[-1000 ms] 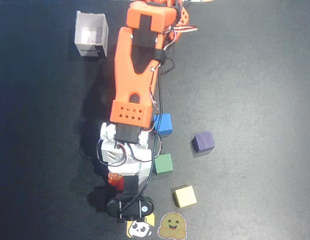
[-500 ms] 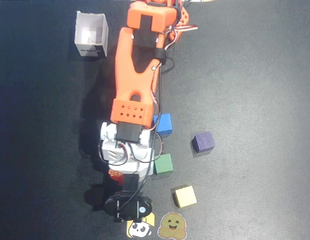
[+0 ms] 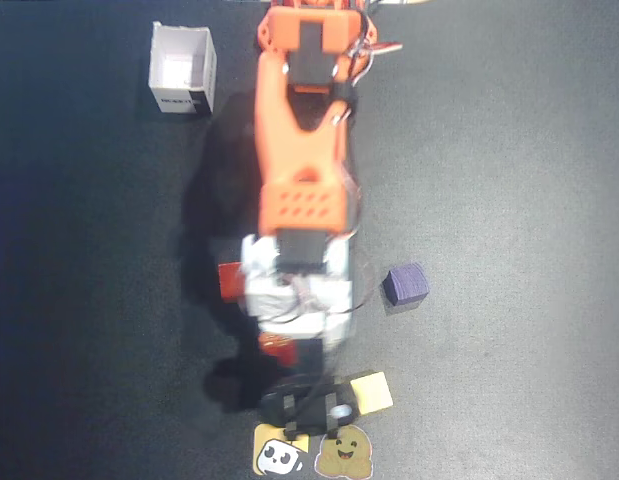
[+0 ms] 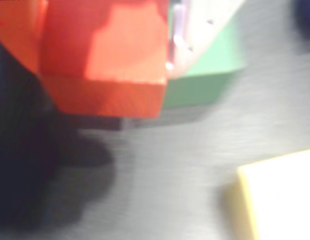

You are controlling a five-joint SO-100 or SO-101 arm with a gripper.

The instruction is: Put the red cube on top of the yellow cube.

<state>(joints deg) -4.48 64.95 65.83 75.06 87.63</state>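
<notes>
The tool (image 4: 144, 70) grips the red cube (image 4: 107, 60), lifted above the counter (image 4: 170, 165). The yellow cube (image 4: 282, 200) lies near, to its right in the wrist view.

Red cube (image 4: 104, 55), pale yellow cube (image 3: 373, 392), purple cube (image 3: 406, 284), green cube (image 4: 210, 75), orange-and-white arm (image 3: 301, 190), white box (image 3: 182, 68), dark grey bench (image 3: 509, 180).

Toward the far left corner of the dark matte surface (image 3: 509, 150) we see an open white cardboard box (image 3: 183, 68). A small purple cube (image 3: 406, 284) sits right of centre. At the near edge lie two flat cartoon-face stickers, one yellow (image 3: 280, 455), one brown (image 3: 345, 453), side by side. In the wrist view we find a green block (image 4: 210, 75).
</notes>
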